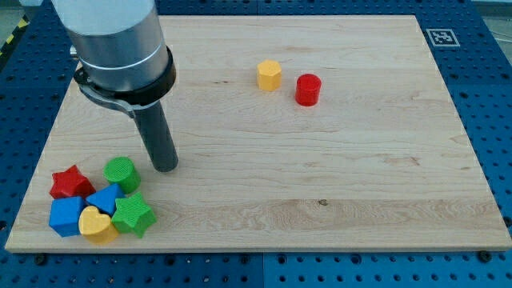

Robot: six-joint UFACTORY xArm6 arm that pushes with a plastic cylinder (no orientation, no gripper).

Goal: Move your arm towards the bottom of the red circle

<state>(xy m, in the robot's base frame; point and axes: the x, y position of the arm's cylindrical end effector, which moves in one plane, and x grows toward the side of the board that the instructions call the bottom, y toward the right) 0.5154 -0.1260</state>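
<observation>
Near the view's top, right of centre on the pale wooden board point(360, 160), stands the red circle block point(308, 90), the yellow hexagon block point(270, 75) just beside it on the left. My tip point(166, 167) — a bare dark rod, no fingers to open or close — sits well apart at lower left, just right of the green circle block point(122, 173). Below that cluster a red star point(70, 183), blue cube point(66, 216), another blue block point(104, 199), yellow heart point(98, 226) and green star point(133, 215).

My tip point(166, 167) rests on the tabletop point(336, 176) just right of the green cylinder point(122, 173), well apart from the red circle point(308, 90), which sits beside the yellow hexagon point(270, 75) near the view's top.
</observation>
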